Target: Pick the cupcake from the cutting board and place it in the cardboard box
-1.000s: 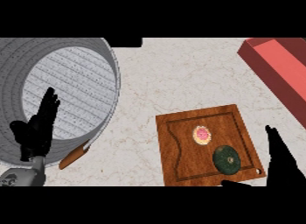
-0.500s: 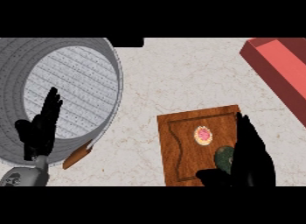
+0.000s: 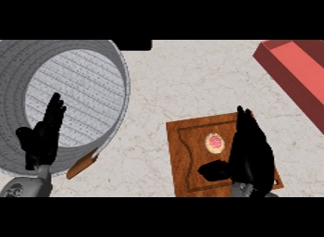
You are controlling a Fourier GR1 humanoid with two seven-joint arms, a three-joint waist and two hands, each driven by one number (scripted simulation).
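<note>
A small cupcake with pink icing sits near the middle of the wooden cutting board at the lower centre-right. My right hand hovers over the board's right half, fingers straight and pointing away, thumb spread toward the lower left. Its palm lies just right of the cupcake, apart from it. The red-brown cardboard box lies at the upper right, open side up. My left hand rests open at the lower left, fingers up, in front of the pan.
A large grey pan with a ribbed bottom fills the upper left; its brown handle sticks out toward the board. Pale marbled counter lies between pan, board and box.
My right hand has moved left and forward over the board, and now covers the dark round object that showed on the board's right side. The left hand stayed in place.
</note>
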